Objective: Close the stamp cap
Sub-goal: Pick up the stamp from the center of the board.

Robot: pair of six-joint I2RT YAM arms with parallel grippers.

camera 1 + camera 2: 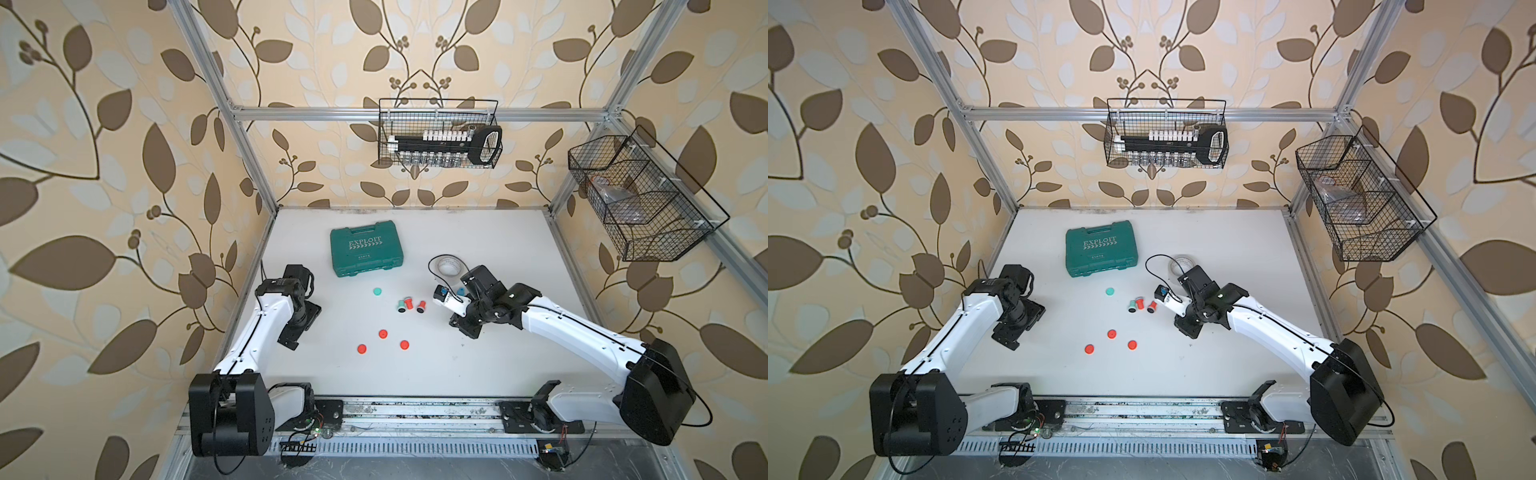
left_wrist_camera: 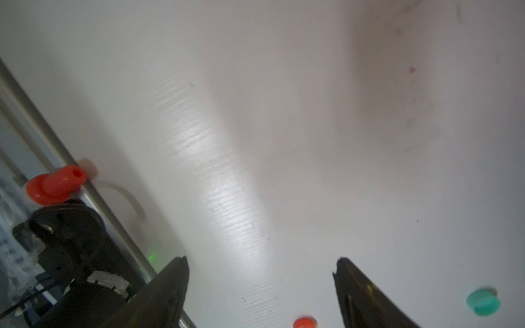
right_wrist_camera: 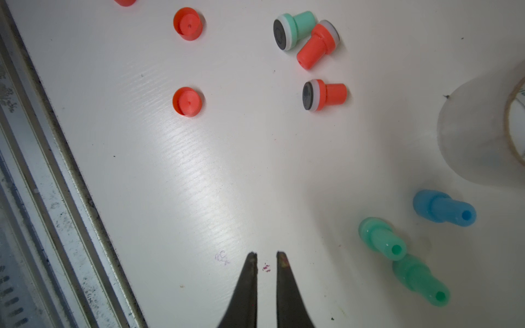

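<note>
The white bench (image 1: 478, 374) carries both arms. The left pincer (image 2: 261, 264) stands wide and empty; the right pincer (image 3: 267, 255) has its jaws nearly together, also empty. Three uncapped stamps lie on their sides mid-bench, between the arms and nearer the right pincer. The closest red stamp (image 3: 325, 95) has its long axis flat, ink face toward the front rail and handle toward the back wall. A loose red cap (image 3: 187, 100) lies apart from it, nearer the rail, and would have to meet that face along this axis.
</note>
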